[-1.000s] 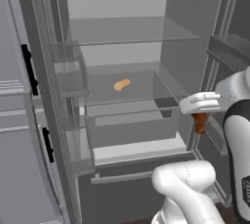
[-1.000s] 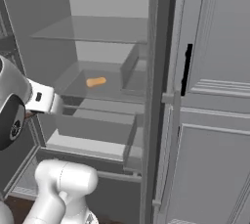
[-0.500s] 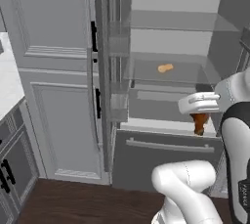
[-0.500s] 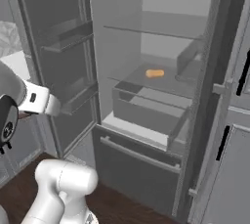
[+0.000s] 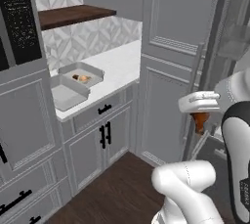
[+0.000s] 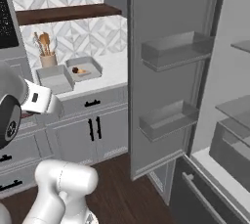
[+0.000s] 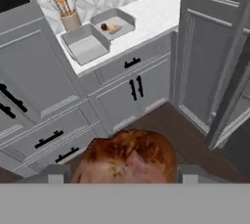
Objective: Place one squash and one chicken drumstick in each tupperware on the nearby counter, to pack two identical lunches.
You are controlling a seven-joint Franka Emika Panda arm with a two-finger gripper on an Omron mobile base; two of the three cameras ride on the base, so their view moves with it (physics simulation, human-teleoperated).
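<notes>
The white arm rises from the base at the near right, folds back at a dark elbow joint and holds its hand out level toward the left. The gripper [image 5: 199,120] points downward, jaws closed on a brown chicken drumstick [image 5: 199,122] hanging below the hand. In the hand view the drumstick sits between the finger tips [image 7: 55,175].
</notes>
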